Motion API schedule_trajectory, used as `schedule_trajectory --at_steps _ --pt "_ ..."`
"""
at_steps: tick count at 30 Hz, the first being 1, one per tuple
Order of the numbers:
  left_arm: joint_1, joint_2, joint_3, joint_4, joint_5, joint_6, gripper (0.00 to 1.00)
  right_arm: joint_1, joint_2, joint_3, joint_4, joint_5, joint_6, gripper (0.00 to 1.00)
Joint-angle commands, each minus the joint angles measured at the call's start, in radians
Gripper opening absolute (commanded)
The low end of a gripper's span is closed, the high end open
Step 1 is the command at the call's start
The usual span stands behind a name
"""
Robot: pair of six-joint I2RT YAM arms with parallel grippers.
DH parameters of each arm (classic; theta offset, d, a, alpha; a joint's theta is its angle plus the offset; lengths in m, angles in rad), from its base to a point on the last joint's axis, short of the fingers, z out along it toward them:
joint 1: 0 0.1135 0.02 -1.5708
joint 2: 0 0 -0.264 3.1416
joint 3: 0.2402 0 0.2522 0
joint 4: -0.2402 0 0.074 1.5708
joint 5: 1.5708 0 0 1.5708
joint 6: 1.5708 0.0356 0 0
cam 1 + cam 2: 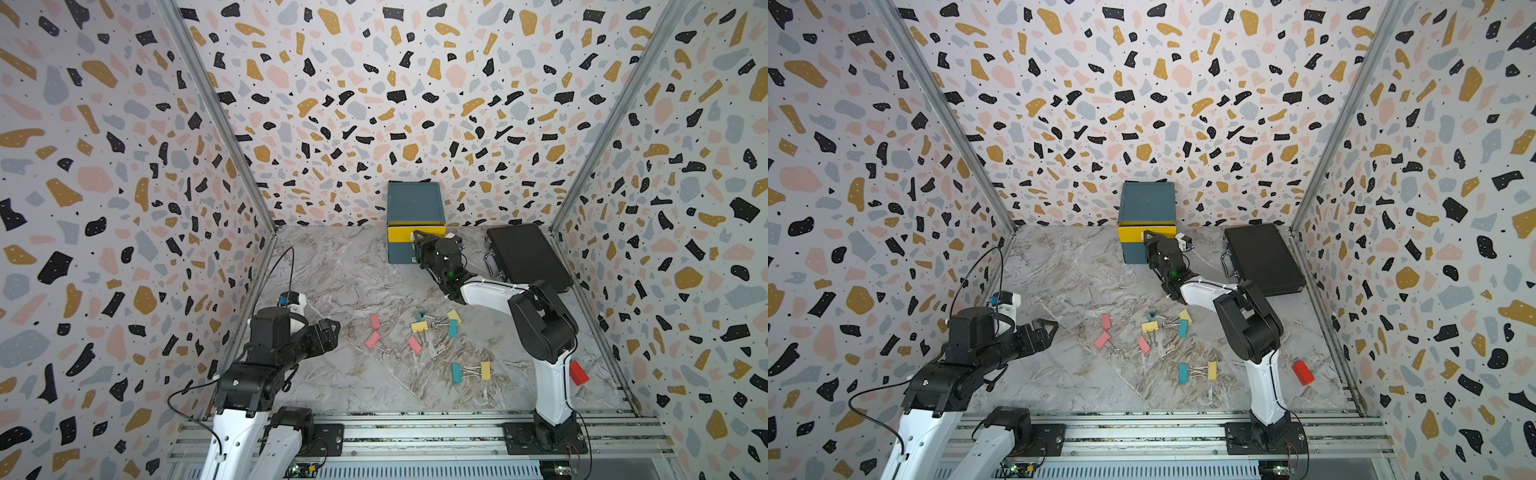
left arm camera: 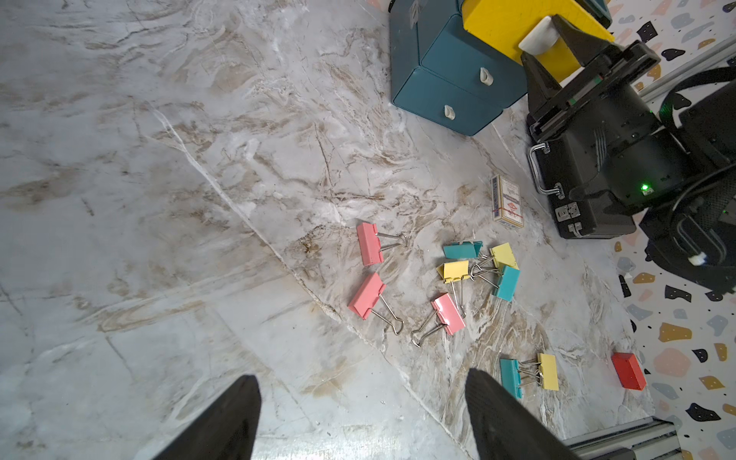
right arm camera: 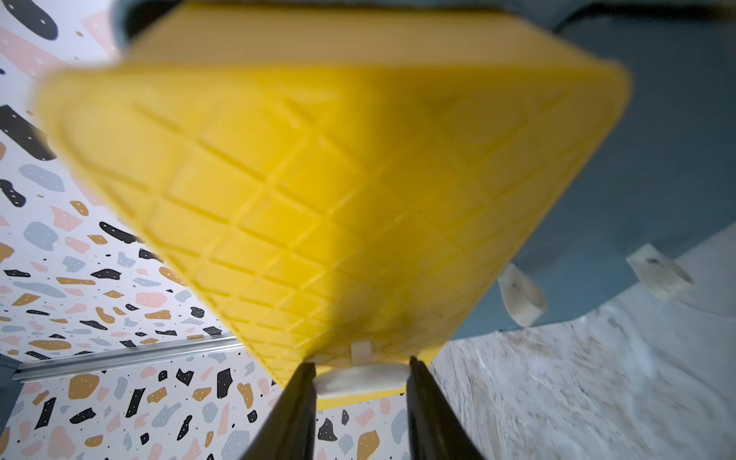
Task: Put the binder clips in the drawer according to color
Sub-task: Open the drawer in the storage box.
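We see the right end effector (image 3: 361,368) closed narrowly on the white tab (image 3: 360,380) at the front of the yellow drawer (image 3: 318,179), with one black finger (image 3: 294,410) against each end of the tab. The drawer's cross-hatched front fills the right wrist view, blurred by closeness. In both top views the yellow drawer is the top one of a small dark-teal chest (image 1: 415,203) standing against the back wall, and it juts out a little past the two teal drawers (image 2: 458,91) below it. The left end effector (image 2: 360,376) hangs over the left side of the marbled surface (image 1: 332,270), its jaws wide apart and holding nothing. All nine binder clips (image 1: 419,326) lie loose on the surface in front of the chest, between the two arms and well apart from both end effectors. Three pink clips (image 1: 372,339) lie on the left. Just right of them, two yellow clips (image 1: 454,316) and two teal clips (image 1: 453,328) sit bunched with their wire handles crossing. One more teal and yellow pair (image 1: 471,371) lies nearer the robot's base, handles interlocked. A flat black briefcase (image 1: 528,255) lies right of the chest. A small printed card packet (image 2: 507,203) rests between it and the clips. A red block (image 1: 578,372) sits near the right wall.
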Motion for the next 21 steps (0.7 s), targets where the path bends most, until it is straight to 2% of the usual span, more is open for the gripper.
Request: schedule_trajectory --at_steps 1,10,17,19,21 --pt "0.008 -0.002 -0.011 0.037 0.003 0.008 0.84 0.049 -0.095 -0.08 -0.022 0.053 -0.003 0.21" --pt "0.013 -0.005 -0.01 0.036 0.003 0.01 0.84 0.119 -0.253 -0.254 -0.088 0.105 0.009 0.19" --pt "0.014 -0.002 -0.01 0.036 0.001 0.011 0.84 0.128 -0.294 -0.298 -0.108 0.114 0.022 0.21" --pt "0.014 0.0 -0.009 0.035 0.002 0.01 0.84 0.127 -0.286 -0.294 -0.098 0.111 0.029 0.28" --pt "0.015 0.003 -0.009 0.034 0.001 0.011 0.84 0.128 -0.281 -0.296 -0.094 0.112 0.037 0.43"
